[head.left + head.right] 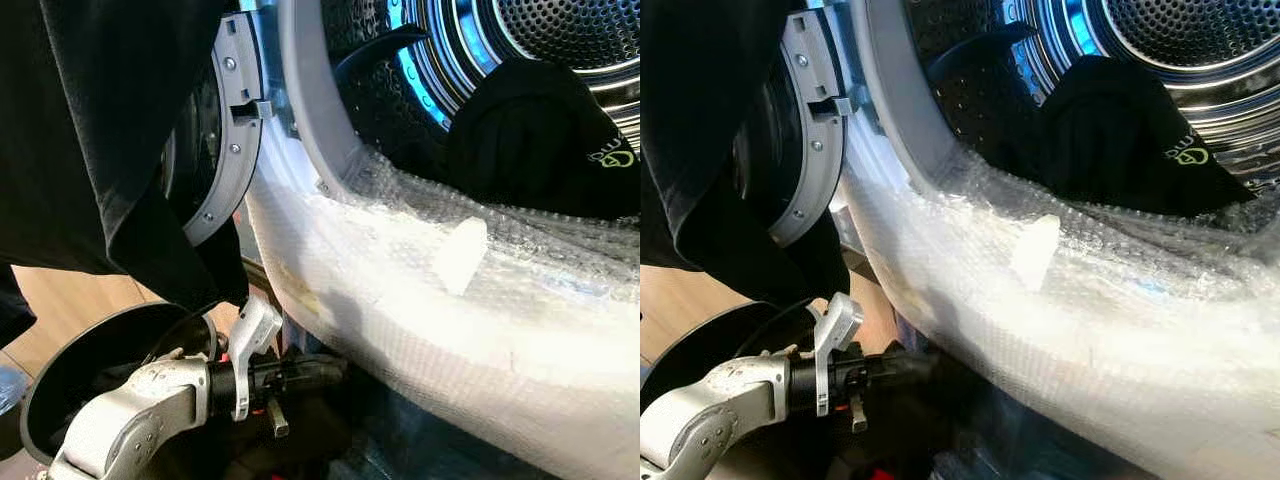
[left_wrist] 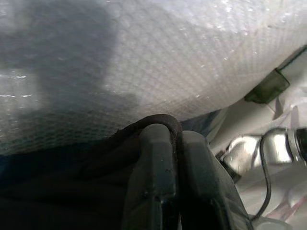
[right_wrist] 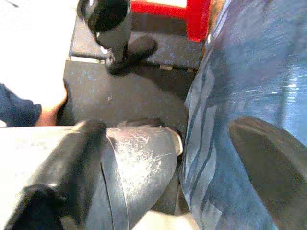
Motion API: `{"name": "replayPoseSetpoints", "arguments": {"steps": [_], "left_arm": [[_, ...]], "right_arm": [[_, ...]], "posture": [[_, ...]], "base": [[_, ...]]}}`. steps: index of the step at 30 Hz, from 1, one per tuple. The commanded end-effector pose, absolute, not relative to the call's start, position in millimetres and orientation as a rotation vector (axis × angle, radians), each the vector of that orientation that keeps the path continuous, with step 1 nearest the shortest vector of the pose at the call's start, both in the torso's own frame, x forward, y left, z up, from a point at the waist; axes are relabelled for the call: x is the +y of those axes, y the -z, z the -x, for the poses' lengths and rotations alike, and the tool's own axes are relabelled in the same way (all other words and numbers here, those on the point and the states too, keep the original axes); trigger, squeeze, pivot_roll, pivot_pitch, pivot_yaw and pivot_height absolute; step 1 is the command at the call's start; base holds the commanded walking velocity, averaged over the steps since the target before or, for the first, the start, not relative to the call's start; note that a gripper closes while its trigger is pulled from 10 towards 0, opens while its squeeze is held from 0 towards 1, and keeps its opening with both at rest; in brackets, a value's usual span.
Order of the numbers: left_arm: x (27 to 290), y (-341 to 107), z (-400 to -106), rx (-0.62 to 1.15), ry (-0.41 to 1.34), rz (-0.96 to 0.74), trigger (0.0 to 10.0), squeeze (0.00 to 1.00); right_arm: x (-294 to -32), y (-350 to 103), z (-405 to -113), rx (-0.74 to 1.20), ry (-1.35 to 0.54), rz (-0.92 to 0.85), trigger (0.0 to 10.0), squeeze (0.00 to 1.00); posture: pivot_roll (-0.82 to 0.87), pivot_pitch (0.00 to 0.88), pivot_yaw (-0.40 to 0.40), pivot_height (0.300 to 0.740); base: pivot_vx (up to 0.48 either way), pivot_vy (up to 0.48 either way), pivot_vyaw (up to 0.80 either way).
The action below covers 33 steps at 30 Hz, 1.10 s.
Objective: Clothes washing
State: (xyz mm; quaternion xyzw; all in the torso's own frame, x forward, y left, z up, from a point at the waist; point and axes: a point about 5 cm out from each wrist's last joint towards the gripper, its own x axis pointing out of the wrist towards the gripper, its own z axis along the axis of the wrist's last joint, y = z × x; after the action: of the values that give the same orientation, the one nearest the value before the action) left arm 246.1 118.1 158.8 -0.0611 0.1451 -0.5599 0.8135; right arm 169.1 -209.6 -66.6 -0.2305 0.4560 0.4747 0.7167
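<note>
In the left eye view, the washer's drum (image 1: 560, 40) stood open, and a dark garment (image 1: 540, 150) with a small green logo lay inside it, against the lower part of the opening. Bubble wrap (image 1: 480, 330) covered the front of the machine below the opening, with a white tab (image 1: 460, 255) stuck on it. The grey door (image 1: 235, 130) hung open to the left, and a black cloth (image 1: 90, 140) draped down in front of it. Low at the left, the silver left arm (image 1: 130, 415) reached under the wrapped front; its end effector (image 1: 310, 375) sat in shadow there among dark fabric. The right eye view showed the same scene, the garment's logo (image 1: 1188, 152) turned toward the camera. In the left wrist view, the left end effector's two black fingers (image 2: 153, 182) were pressed close together with a fold of the black cloth (image 2: 96, 182) pinched between them, just under the bubble wrap (image 2: 168, 62). In the right wrist view, one finger (image 3: 67, 163) of the right end effector (image 3: 168, 158) and the other stood wide apart, holding nothing, near blue fabric (image 3: 240, 86) and a scratched silver part (image 3: 139, 163); a dark mat (image 3: 124, 91) and a red frame (image 3: 182, 12) lay beyond.
</note>
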Motion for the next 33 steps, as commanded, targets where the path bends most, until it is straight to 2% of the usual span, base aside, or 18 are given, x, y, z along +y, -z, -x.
{"name": "replayPoseSetpoints", "arguments": {"steps": [1,4,9,14,20,23,27,28,33], "left_arm": [[117,-160,-242,0.309,1.241,0.078,0.0,0.00],[117,-157,-241,0.321,1.247,0.067,0.0,0.00],[113,-150,-238,0.354,1.295,0.080,0.0,0.00],[102,-145,-236,0.363,1.346,0.080,0.0,0.00],[84,-147,-246,0.324,1.331,0.056,0.0,0.00],[69,-148,-243,0.308,1.393,0.078,0.0,0.00],[60,-147,-241,0.303,1.425,0.059,0.0,0.00],[54,-148,-241,0.291,1.448,0.064,0.0,0.00],[46,-148,-240,0.285,1.460,0.061,0.0,0.00]], "right_arm": [[-209,50,-182,0.893,-1.104,0.406,10.0,1.00],[-212,44,-185,0.859,-1.116,0.382,10.0,1.00],[-222,4,-196,0.696,-1.197,0.332,10.0,1.00],[-224,-22,-192,0.630,-1.280,0.354,10.0,1.00],[-207,-39,-177,0.607,-1.352,0.267,10.0,1.00],[-195,-46,-177,0.597,-1.338,0.224,10.0,1.00],[-183,-52,-187,0.550,-1.235,0.171,10.0,1.00],[-172,-56,-194,0.518,-1.156,0.108,10.0,1.00],[-156,-66,-197,0.499,-1.094,0.033,10.0,1.00]], "posture": [[0.06,0.000,0.052,0.740],[0.05,0.000,0.054,0.740],[0.03,0.000,0.061,0.740],[0.01,0.000,0.060,0.740],[0.01,0.000,0.054,0.740],[-0.01,0.000,0.055,0.740],[-0.01,0.000,0.054,0.740],[-0.02,0.000,0.052,0.740],[-0.01,0.000,0.053,0.740]], "base": [[0.000,0.000,0.00],[0.000,0.000,0.00],[0.000,0.000,0.00],[0.000,0.000,0.00],[0.000,0.000,0.00],[0.000,0.000,0.00],[0.000,0.000,0.00],[0.000,0.000,0.00],[0.000,0.000,0.00]]}}
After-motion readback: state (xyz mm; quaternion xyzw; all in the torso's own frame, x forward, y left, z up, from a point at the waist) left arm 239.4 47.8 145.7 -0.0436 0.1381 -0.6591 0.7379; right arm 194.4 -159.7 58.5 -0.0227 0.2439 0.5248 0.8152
